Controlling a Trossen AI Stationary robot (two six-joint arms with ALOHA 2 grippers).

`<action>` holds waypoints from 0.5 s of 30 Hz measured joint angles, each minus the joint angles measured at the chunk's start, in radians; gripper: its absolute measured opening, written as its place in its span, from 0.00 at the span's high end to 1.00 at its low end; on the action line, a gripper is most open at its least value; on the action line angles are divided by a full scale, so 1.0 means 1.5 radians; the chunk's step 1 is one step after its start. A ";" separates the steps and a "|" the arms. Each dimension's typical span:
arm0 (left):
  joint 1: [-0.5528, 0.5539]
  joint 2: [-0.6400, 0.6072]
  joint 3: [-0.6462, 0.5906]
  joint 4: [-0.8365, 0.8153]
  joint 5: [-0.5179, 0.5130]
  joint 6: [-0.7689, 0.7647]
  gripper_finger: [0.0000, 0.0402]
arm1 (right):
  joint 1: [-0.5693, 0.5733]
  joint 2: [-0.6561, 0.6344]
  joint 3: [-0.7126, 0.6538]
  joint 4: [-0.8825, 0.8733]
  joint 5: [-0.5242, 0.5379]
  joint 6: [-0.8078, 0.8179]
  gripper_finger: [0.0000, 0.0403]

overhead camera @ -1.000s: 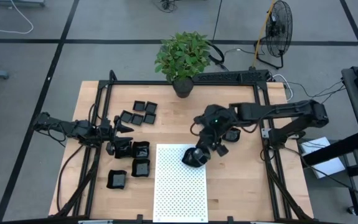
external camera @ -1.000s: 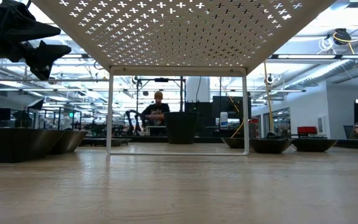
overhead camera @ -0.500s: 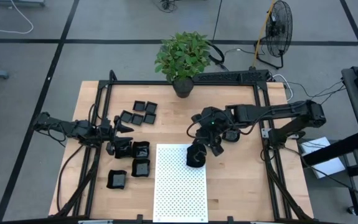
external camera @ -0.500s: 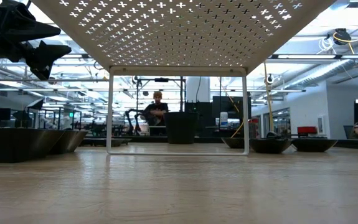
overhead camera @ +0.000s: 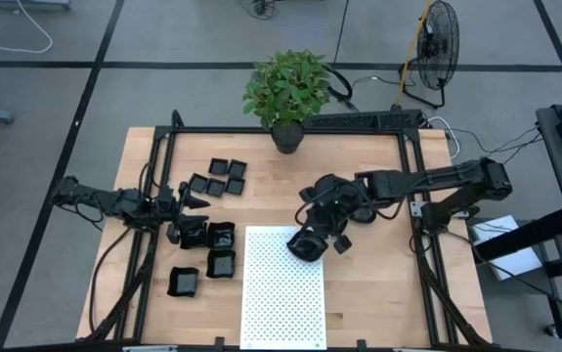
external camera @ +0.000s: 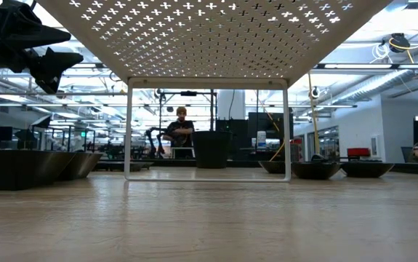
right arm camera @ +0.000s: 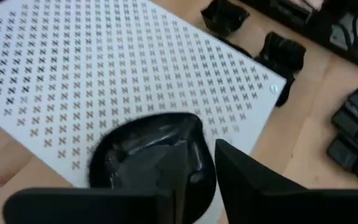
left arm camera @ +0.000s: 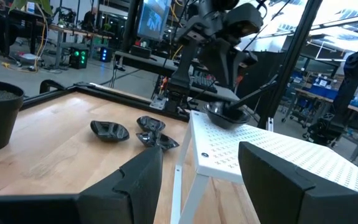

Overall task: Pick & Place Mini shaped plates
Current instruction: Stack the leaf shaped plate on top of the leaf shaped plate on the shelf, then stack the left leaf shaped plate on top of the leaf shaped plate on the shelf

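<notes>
Right tool (right arm camera: 194, 171) releasing rounded black plate (right arm camera: 144, 155) on white perforated mat (right arm camera: 104, 81), left tool (left arm camera: 200, 180) spread.

Workshop floor around a wooden table

Grey floor (overhead camera: 56, 108) crossed by dark lines surrounds the table (overhead camera: 378, 303). A potted plant (overhead camera: 286, 90) stands at the table's far edge, a fan (overhead camera: 437, 49) on the floor beyond its far right corner. Behind, ceiling lights (external camera: 401, 44), racks and a person (external camera: 181, 129) at a bench.
</notes>
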State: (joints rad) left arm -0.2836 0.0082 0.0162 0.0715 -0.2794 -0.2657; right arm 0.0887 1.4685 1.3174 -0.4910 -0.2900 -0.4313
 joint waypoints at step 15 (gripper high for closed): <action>0.000 0.000 0.000 0.000 0.000 0.000 0.47 | 0.083 -0.025 0.000 -0.117 0.017 0.248 0.80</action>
State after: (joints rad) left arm -0.2840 0.0082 0.0162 0.0715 -0.2794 -0.2657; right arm 0.2126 1.4308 1.3174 -0.6660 -0.2649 -0.0594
